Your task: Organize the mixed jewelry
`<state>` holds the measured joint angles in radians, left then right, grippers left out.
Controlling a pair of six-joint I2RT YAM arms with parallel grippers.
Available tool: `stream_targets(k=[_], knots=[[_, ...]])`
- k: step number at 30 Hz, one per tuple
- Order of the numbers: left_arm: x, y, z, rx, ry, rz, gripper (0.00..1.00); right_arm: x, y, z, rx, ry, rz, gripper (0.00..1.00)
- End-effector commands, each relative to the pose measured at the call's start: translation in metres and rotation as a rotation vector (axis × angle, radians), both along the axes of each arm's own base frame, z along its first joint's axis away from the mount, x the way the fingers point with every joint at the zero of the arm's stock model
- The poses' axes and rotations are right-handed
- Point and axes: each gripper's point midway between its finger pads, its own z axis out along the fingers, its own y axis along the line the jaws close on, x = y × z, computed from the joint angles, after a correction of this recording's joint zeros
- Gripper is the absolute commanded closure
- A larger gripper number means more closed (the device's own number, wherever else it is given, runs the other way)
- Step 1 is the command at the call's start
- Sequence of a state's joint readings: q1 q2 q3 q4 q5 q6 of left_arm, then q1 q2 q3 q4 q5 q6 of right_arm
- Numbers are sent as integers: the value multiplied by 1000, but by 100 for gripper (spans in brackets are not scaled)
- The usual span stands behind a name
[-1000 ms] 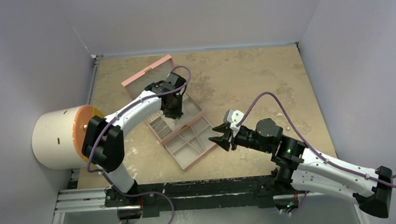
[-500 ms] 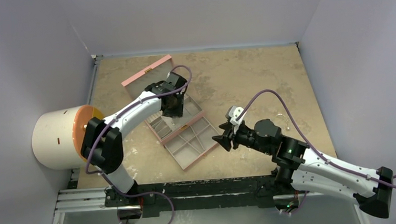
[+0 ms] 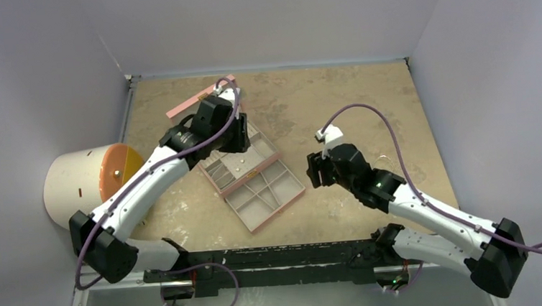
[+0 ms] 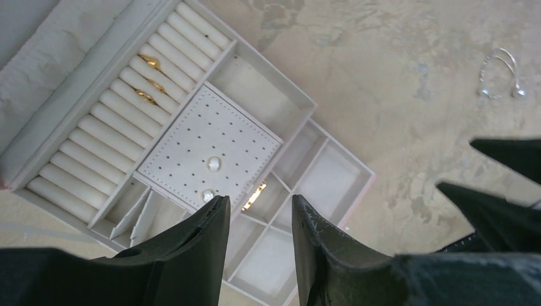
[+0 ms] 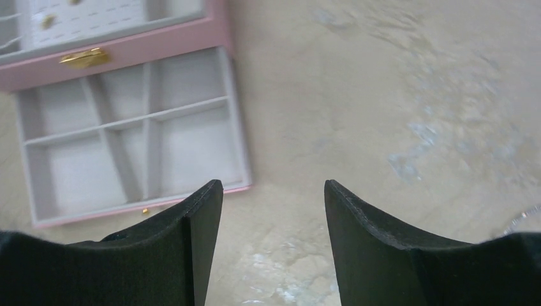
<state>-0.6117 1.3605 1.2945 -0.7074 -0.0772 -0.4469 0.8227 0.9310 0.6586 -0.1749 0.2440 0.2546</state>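
Observation:
A pink jewelry box (image 3: 294, 192) lies open mid-table with its drawer pulled out toward me. Three gold rings (image 4: 148, 62) sit in its ring rolls, and two pearl studs (image 4: 214, 164) are pinned on the perforated pad. A thin silvery piece (image 4: 501, 73) lies loose on the table right of the box. My left gripper (image 4: 258, 201) hovers above the box's tray, open and holding nothing. My right gripper (image 5: 273, 185) hangs open and empty over bare table just right of the drawer (image 5: 237, 127).
A white cylinder with an orange lid (image 3: 83, 188) lies at the left wall. The box's raised lid (image 3: 199, 97) stands behind the left gripper. Grey walls close in the table on three sides. The right arm's fingers (image 4: 504, 191) show in the left wrist view.
My left gripper has risen off the box's tray and opened. My right gripper has pulled back from the drawer's right corner, lowered, and opened wider.

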Motion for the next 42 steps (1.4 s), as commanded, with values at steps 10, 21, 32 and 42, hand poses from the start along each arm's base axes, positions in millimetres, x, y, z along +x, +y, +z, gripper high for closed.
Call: stream_targets(k=[10,21,32,42], knots=[[-54,-19,17,-201,-138,-231,59,30,-113,-27,-32,162,-635,38],[-73,-13,-2,-213,-92,-245,60,48,-177,-65,-63,270,-885,41],[-88,-7,9,-254,-127,-268,60,63,-206,-91,-18,434,-994,44],[-88,-7,10,-255,-129,-268,60,73,-216,-108,-15,500,-1024,51]])
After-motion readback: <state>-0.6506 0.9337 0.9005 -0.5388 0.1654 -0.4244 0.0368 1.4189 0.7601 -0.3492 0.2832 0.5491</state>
